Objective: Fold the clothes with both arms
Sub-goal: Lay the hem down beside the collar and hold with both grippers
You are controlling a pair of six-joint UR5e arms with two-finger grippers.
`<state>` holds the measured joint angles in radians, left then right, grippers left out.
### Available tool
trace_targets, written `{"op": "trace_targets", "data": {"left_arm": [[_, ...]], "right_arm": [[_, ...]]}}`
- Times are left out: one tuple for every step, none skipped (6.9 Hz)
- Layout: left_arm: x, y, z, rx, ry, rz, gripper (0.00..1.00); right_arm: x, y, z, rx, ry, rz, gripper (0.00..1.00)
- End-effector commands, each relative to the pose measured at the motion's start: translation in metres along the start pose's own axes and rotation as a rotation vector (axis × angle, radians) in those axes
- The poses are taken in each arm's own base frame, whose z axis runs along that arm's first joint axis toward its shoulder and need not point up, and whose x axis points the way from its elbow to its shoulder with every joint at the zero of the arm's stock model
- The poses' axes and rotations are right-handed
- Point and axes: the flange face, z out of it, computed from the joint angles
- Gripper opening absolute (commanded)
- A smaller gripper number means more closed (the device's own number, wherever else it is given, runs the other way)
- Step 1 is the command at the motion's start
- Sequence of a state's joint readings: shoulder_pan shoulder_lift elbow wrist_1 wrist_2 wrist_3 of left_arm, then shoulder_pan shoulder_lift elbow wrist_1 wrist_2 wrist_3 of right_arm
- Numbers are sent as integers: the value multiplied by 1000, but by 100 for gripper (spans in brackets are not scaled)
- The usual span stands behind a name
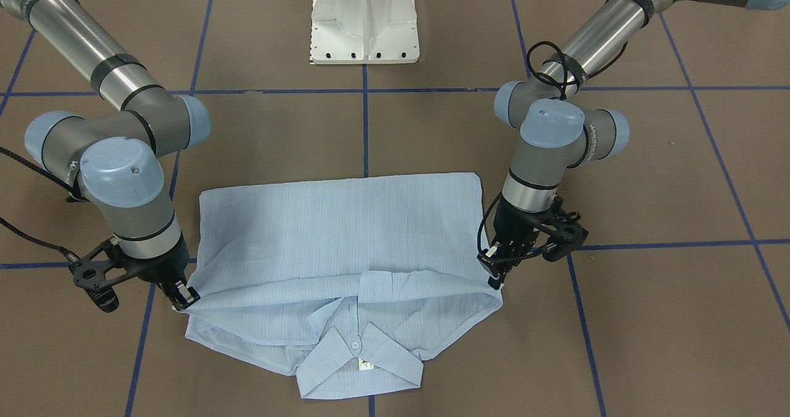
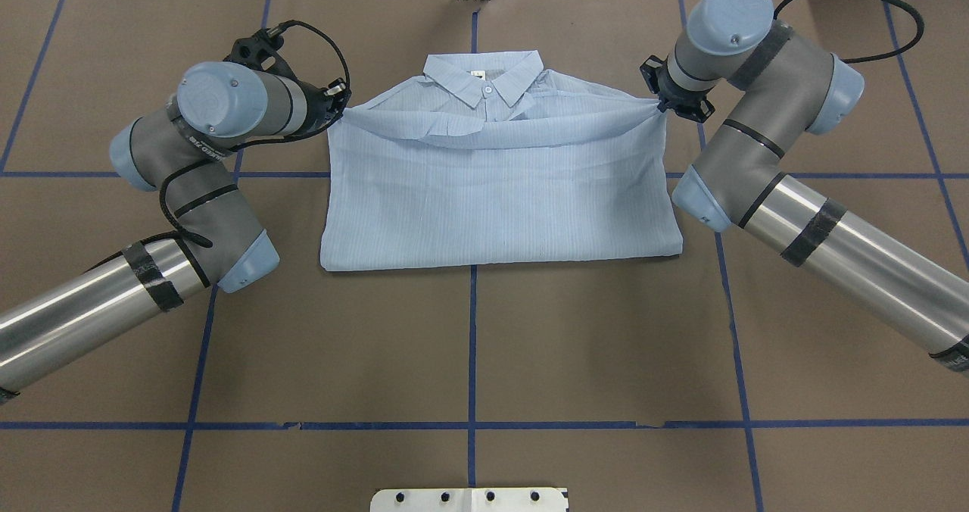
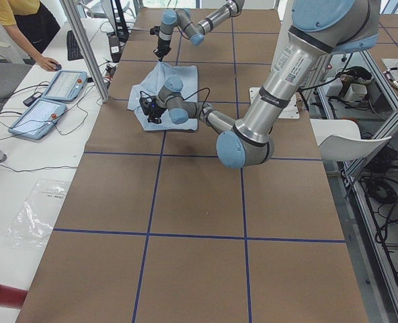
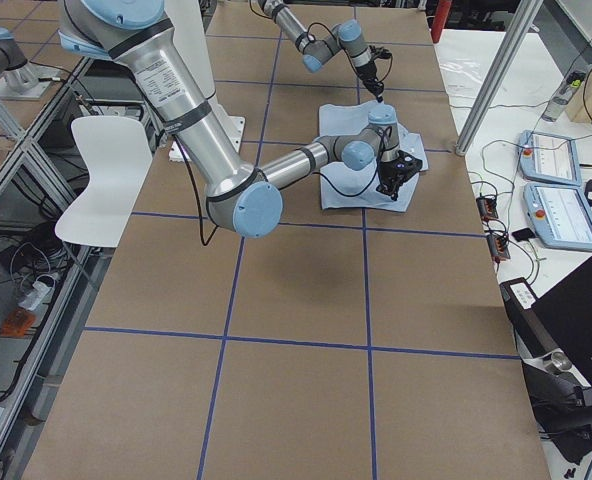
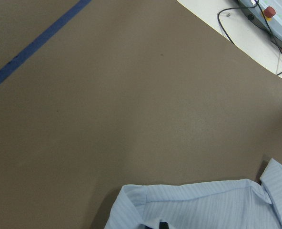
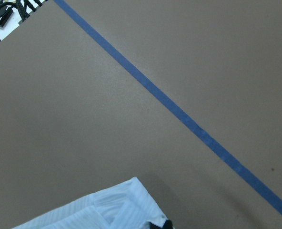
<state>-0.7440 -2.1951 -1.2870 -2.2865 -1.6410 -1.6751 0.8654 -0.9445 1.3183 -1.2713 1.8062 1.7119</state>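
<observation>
**Shirt held at two corners, folded in half on the table**

Shirt [image 2: 500, 194] of thin light blue cloth with fine stripes lies in the middle of a brown table [image 2: 469, 345] marked with blue tape lines [image 2: 472, 330]. It is doubled over. The fold runs along the edge nearer the robot's white base [image 1: 364, 22], and the upper layer reaches almost to the collar [image 2: 484, 80].

The collar lies flat at the far edge and points away from the robot, with one small pale button [image 2: 488, 88] fastened beneath it. A white neck label [image 1: 365, 364] shows inside the collar, its print too small to read. Lettering on the arms' wrist joints is also too blurred to read.

Folded this way, the shirt is wider than it is deep, with its long axis running left to right across the table.

The left gripper [image 2: 341, 109] pinches the upper layer's corner at one shoulder, and the right gripper [image 2: 665, 109] is clenched on the opposite corner. The lifted edge sags between them, just short of the collar.
</observation>
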Motion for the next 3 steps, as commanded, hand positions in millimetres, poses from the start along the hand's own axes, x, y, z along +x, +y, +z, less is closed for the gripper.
{"op": "trace_targets", "data": {"left_arm": [[-2,0,2,0,7,0,10],[-2,-1,3,1,5,0,17],[-5,-3,11,4,-12,-2,29]], "right_arm": [[-2,1,2,0,3,-1,0],[-2,1,3,0,5,-2,0],[-3,1,7,2,-9,-6,57]]}}
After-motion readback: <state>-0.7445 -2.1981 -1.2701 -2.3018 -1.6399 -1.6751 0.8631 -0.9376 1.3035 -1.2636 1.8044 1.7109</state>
